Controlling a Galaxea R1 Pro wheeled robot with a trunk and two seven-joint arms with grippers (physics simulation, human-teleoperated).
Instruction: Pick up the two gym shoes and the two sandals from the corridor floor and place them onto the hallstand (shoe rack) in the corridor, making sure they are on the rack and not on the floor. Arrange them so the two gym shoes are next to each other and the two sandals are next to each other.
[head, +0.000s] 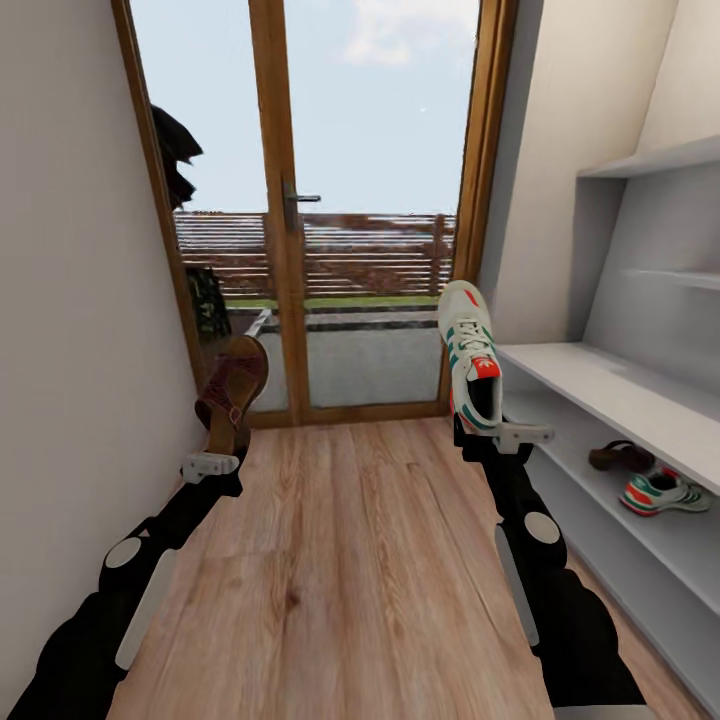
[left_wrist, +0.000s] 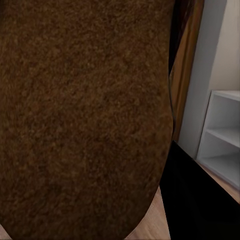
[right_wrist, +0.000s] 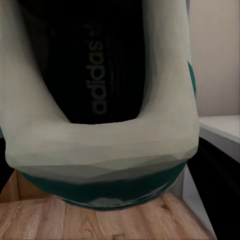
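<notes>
My left gripper (head: 222, 452) is shut on a brown sandal (head: 232, 390), held upright above the corridor floor (head: 350, 560) at the left; its sole (left_wrist: 85, 115) fills the left wrist view. My right gripper (head: 488, 428) is shut on a white gym shoe (head: 470, 360) with green stripes, held toe-up near the hallstand (head: 620, 400); its heel opening (right_wrist: 100, 95) shows close in the right wrist view. On the hallstand's lower shelf lie another sandal (head: 622, 456) and another gym shoe (head: 662, 493), side by side.
A glass door with a wooden frame (head: 278, 200) closes the corridor's far end. A plain wall (head: 70, 300) runs along the left. The hallstand's upper floating shelves (head: 660, 160) stick out at the right. Bare floor lies between my arms.
</notes>
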